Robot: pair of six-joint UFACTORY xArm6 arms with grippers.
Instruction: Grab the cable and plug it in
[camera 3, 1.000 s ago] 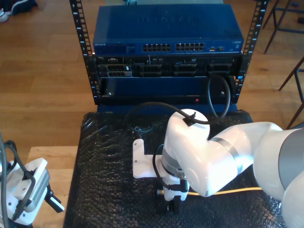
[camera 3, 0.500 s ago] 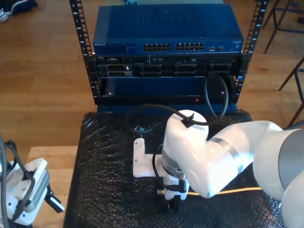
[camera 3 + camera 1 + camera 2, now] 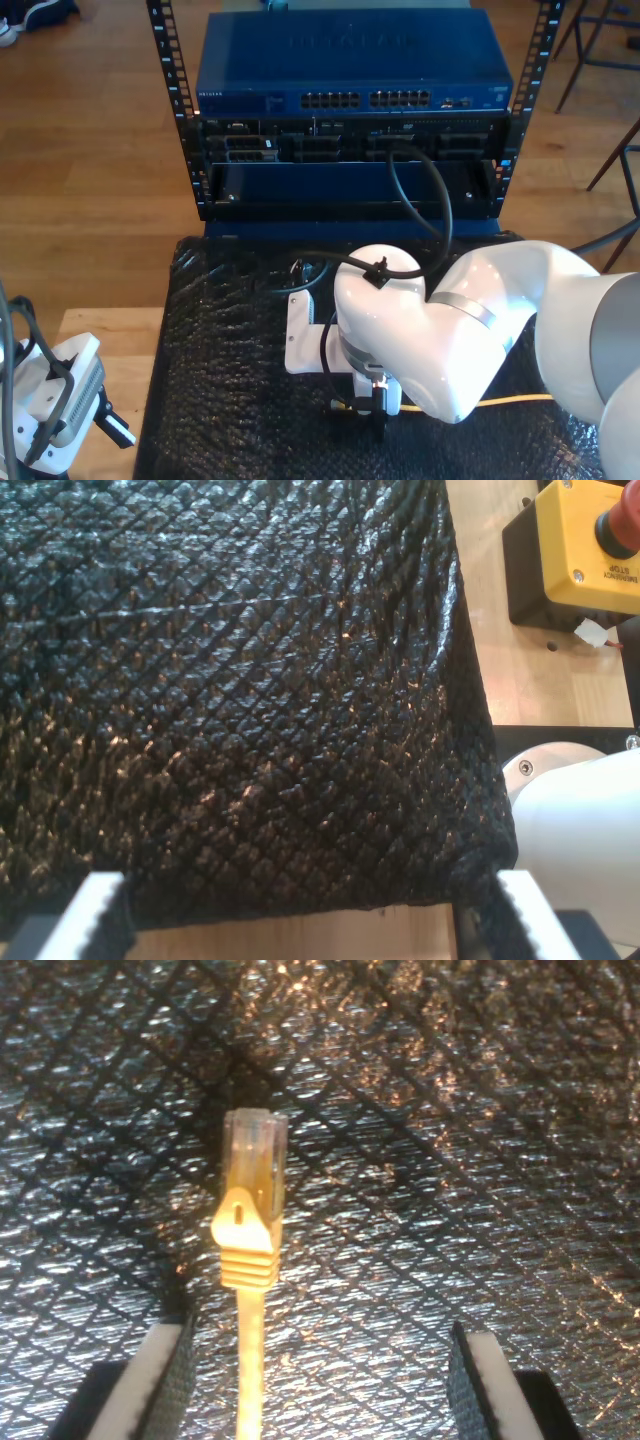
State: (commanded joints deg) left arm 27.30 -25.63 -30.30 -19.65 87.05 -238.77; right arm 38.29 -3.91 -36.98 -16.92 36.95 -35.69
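Yellow and thin, the cable lies on the bumpy black mat, with one small clear plug at its tip. My second gripper looks down on it with its jaws wide apart, and nothing is held. One finger is just beside the cable; the other stands well off to the far side. The cable runs between them, closer to the first.

From the exterior view, the same cable shows as a yellow line going out to the exterior view's right from under the big white arm. My second gripper points down at the mat there. The plug itself is just left of the gripper in this view.

That view also shows one blue network box at the back, with two groups of small ports, and more dark gear in the rack under it.

My first gripper is spread open and empty, by the edge of the mat. Past it is the wooden counter with one yellow box that has a red button.
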